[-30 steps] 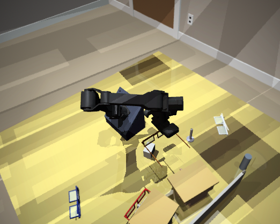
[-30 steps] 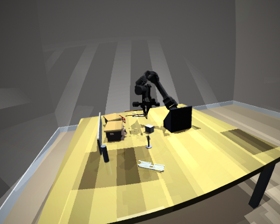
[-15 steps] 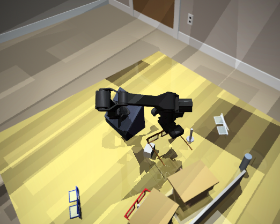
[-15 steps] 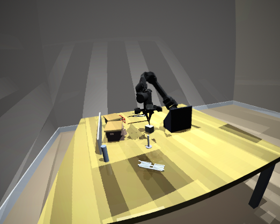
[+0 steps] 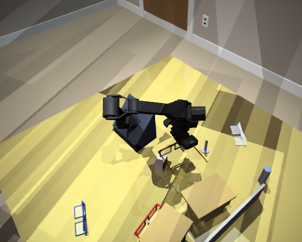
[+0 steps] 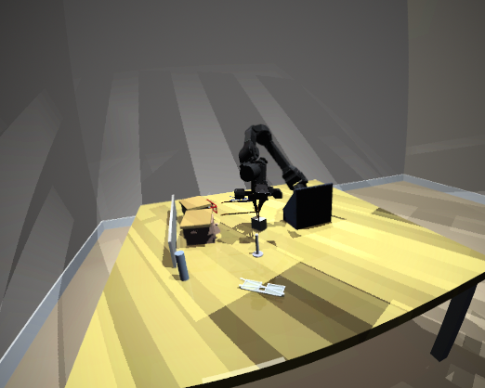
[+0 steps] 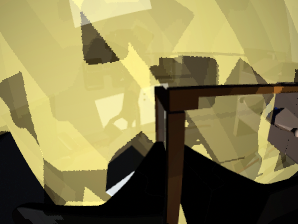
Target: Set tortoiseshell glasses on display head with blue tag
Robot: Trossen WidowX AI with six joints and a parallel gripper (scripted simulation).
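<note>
The tortoiseshell glasses (image 5: 160,154) (image 7: 225,91) are off the table, with both temples unfolded and pointing toward the wooden-topped boxes. My gripper (image 7: 166,148) is shut on their frame; in the exterior view its fingers (image 6: 258,214) point down above and behind a small pale block. In the wrist view one corner of the frame and one temple show over the dark fingers. A greyish-pink shape (image 7: 287,127) with a small dark blue spot shows at the right edge, partly cut off; it may be a display head. Both heads are mostly hidden by the boxes, and the blue tag cannot be made out for certain.
Two wooden-topped boxes (image 5: 208,195) (image 6: 198,219) stand before an upright panel (image 5: 236,214) (image 6: 172,227). Red glasses (image 5: 146,219) are beside the nearer box. The pale block (image 5: 161,164) (image 6: 258,224), a thin post (image 5: 206,145) (image 6: 257,245) and a cylinder (image 5: 265,174) (image 6: 182,265) stand around.
</note>
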